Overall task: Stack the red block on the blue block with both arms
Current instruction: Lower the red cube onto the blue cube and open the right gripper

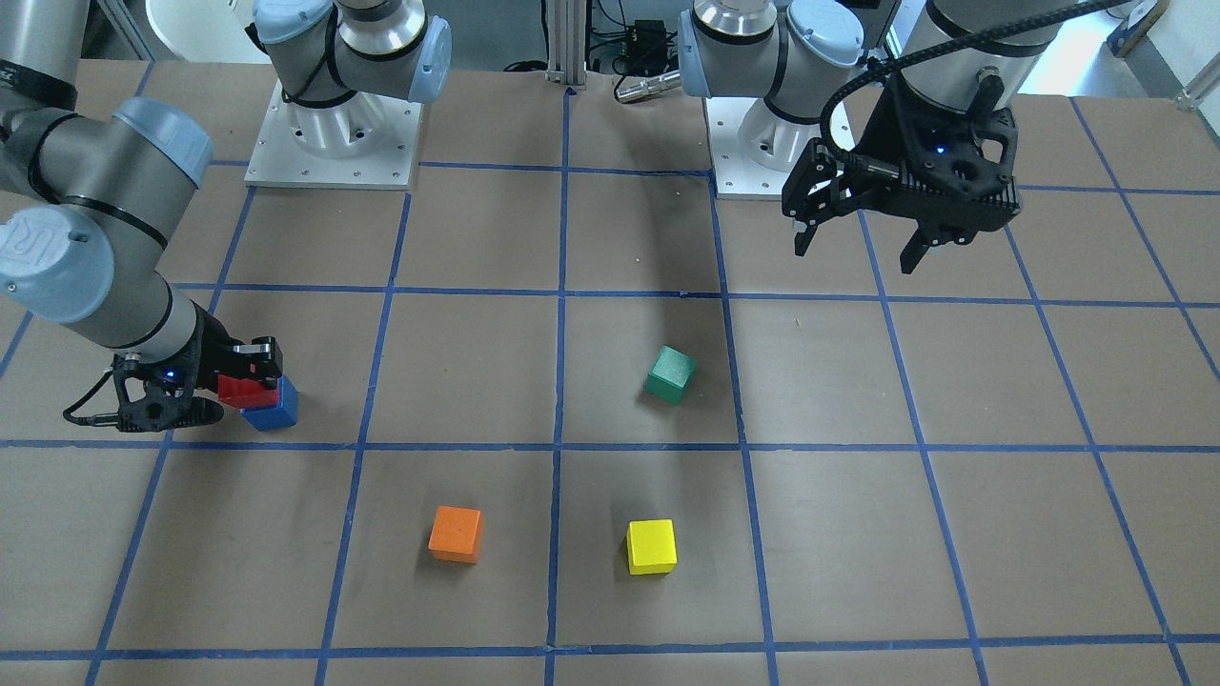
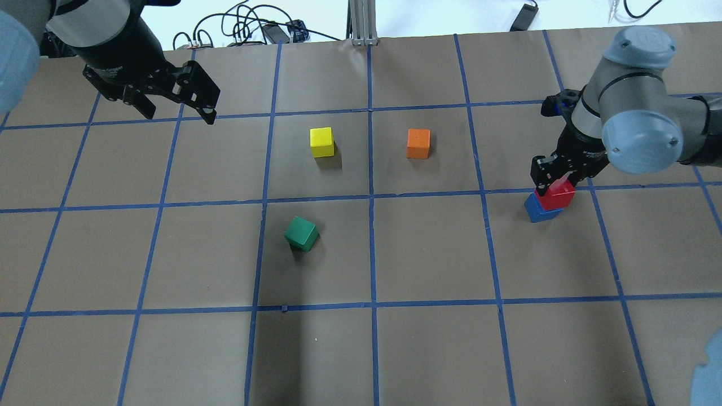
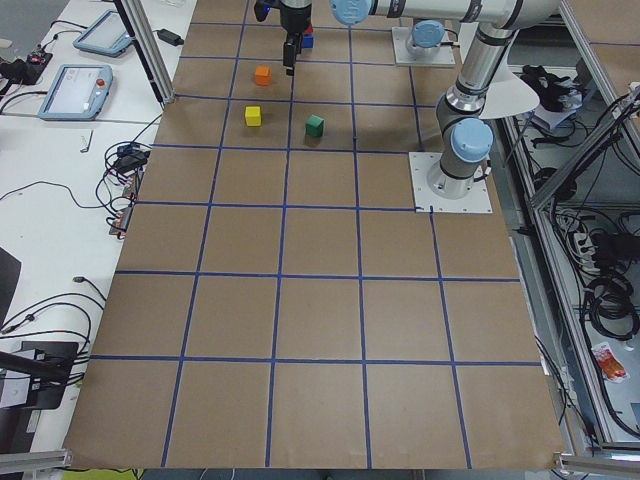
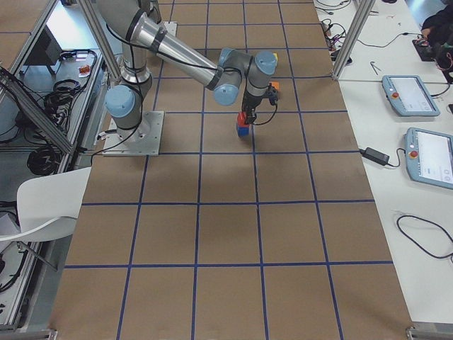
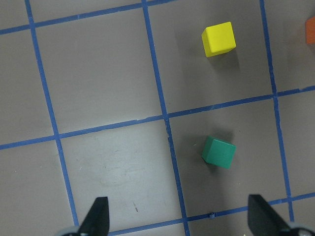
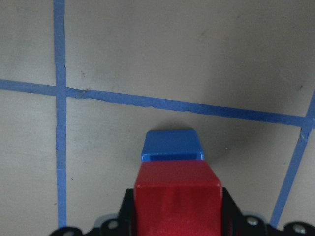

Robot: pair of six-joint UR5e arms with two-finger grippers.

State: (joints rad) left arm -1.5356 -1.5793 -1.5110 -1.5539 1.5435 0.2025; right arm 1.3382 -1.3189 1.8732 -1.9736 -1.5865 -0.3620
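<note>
Your right gripper [image 2: 553, 186] has its fingers clamped on the red block [image 2: 557, 195] by its flat sides, over the blue block [image 2: 538, 210] (light, rigid, grippy, I'd judge); left gripper [image 2: 179, 115], fingers spread, empty

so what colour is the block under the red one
Blue. That block shows best in the right wrist view.

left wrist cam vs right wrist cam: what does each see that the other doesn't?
Left wrist only: the yellow block, the green block, a sliver of the orange block at the right edge, and the left gripper open with nothing between its fingers.
Right wrist only: the red block clamped in the right gripper, with the blue block partly showing beneath it.
Both: the brown table with its blue tape grid.
</note>
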